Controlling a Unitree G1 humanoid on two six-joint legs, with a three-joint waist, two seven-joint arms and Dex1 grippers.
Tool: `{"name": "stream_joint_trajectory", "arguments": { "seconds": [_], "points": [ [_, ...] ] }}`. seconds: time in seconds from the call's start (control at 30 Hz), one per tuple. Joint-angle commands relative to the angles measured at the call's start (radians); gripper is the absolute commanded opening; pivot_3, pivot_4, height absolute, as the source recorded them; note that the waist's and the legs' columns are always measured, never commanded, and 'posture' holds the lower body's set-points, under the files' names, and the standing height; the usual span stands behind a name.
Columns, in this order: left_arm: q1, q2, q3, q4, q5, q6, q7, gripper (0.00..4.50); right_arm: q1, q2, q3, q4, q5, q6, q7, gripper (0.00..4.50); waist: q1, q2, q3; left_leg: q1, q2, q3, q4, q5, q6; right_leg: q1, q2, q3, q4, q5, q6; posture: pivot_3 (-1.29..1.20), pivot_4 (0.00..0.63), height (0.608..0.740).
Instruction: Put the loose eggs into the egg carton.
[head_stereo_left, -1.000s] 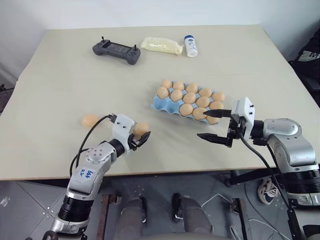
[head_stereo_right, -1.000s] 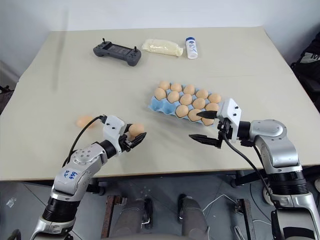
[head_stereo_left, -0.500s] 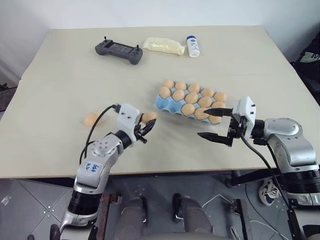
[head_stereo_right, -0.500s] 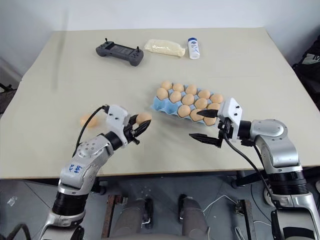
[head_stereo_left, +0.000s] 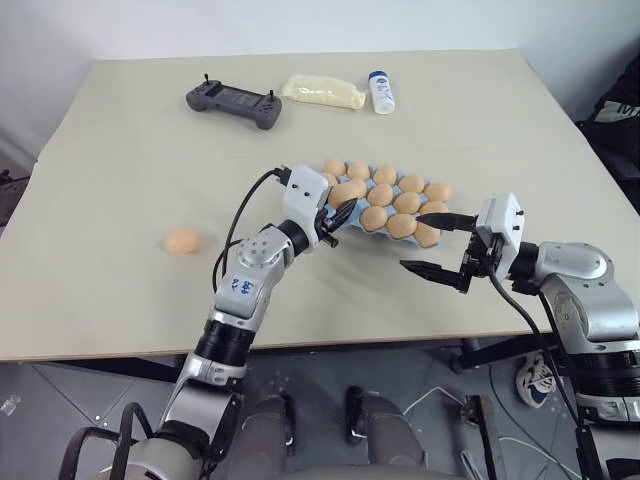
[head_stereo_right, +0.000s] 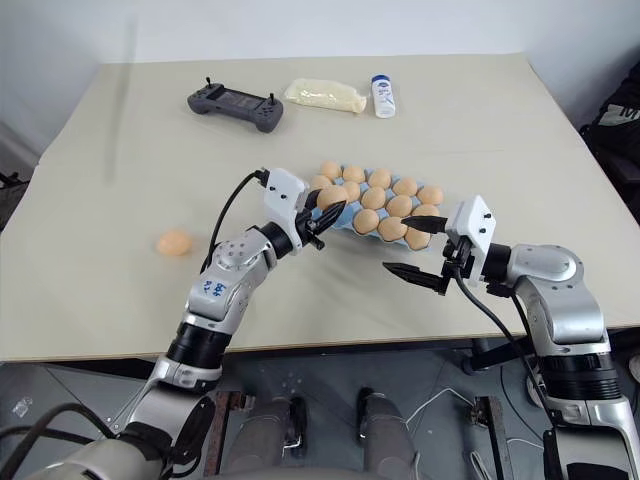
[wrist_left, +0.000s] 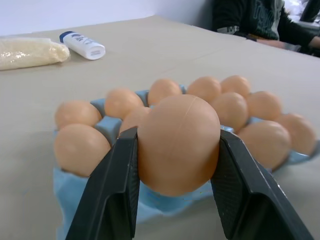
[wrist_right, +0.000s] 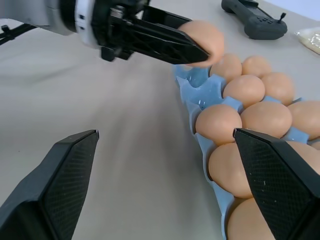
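The left end effector (head_stereo_left: 335, 212) is pinching one egg (wrist_left: 179, 144) between its two black fingers (wrist_left: 112, 192), holding it up in the air right at the near-left corner of the egg carton (head_stereo_left: 322, 209). In the left wrist view the held egg sits squarely between the pads with its long axis running roughly upright, a faint seam line going up its shell, and the blue pockets just behind and under it.

The carton lies on the surface (head_stereo_left: 150, 150) with its three long rows running at a diagonal, from the left end nearer the robot's left arm out toward the right and slightly closer to the robot. Nearly all its cups have eggs in them (head_stereo_left: 385, 195), sitting with the rounded tops up.

One more loose egg (head_stereo_left: 182, 241) is lying on its side on the surface well off to the left of the carton, long axis going roughly left to right.

The right end effector (head_stereo_left: 438, 242) hangs just beside the right end of the carton with its fingers spread wide apart and nothing between them.

Far side of the surface: a dark grey handheld controller (head_stereo_left: 232, 102), a pale yellow soft packet (head_stereo_left: 322, 92) and a small white bottle (head_stereo_left: 380, 92), all well away from the carton
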Motion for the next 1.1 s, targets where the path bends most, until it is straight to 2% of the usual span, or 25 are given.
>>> {"name": "stream_joint_trajectory", "arguments": {
  "seconds": [0.03, 0.23, 0.43, 0.73, 0.93, 1.1],
  "points": [
    [-0.075, -0.016, 0.031, 0.112, 0.011, -0.100, -0.008, 1.60, 0.013, -0.007, -0.034, -0.054, 0.022, -0.001, -0.017, 4.50, -0.001, 0.000, 0.000, 0.000, 0.000, 0.000, 0.000, 0.000, 0.000, 0.000, 0.000, 0.000, 0.000, 0.000, 0.000, 0.00, 0.150, 0.740],
    [-0.117, -0.029, 0.027, 0.214, 0.015, -0.177, -0.067, 1.60, 0.027, -0.012, -0.038, -0.067, 0.021, 0.003, -0.028, 4.50, -0.001, 0.000, 0.000, 0.000, 0.000, 0.001, -0.001, -0.001, 0.001, 0.000, 0.000, 0.000, -0.001, 0.000, 0.000, 0.00, 0.150, 0.740],
    [-0.119, -0.035, 0.026, 0.234, 0.023, -0.187, -0.089, 1.60, 0.022, -0.013, -0.032, -0.060, 0.015, 0.003, -0.034, 4.50, -0.001, 0.000, 0.000, 0.000, 0.000, 0.001, 0.000, -0.001, 0.001, 0.000, 0.000, 0.000, 0.000, 0.000, 0.001, 0.00, 0.150, 0.740],
    [-0.116, -0.034, 0.031, 0.217, 0.041, -0.176, -0.082, 4.41, 0.014, -0.011, -0.030, -0.054, 0.014, -0.001, -0.036, 4.50, -0.001, 0.000, 0.000, 0.000, 0.000, 0.001, 0.000, -0.001, 0.002, 0.000, 0.001, 0.001, 0.000, 0.001, 0.001, 0.00, 0.150, 0.740],
    [-0.092, -0.025, 0.027, 0.149, 0.043, -0.163, -0.084, 4.47, 0.011, -0.008, -0.027, -0.052, 0.012, -0.002, -0.038, 4.50, -0.002, 0.000, 0.000, 0.000, 0.000, 0.001, 0.000, -0.001, 0.002, 0.000, 0.000, 0.001, 0.000, 0.001, 0.001, 0.00, 0.150, 0.740],
    [0.074, 0.039, 0.031, -0.145, 0.000, -0.026, -0.125, 4.47, 0.013, -0.004, -0.027, -0.057, 0.015, -0.001, -0.040, 4.50, -0.007, 0.000, 0.000, 0.001, 0.001, 0.002, -0.001, -0.001, 0.002, 0.000, 0.001, 0.002, 0.001, 0.001, 0.001, 0.00, 0.150, 0.740]
  ]
}}
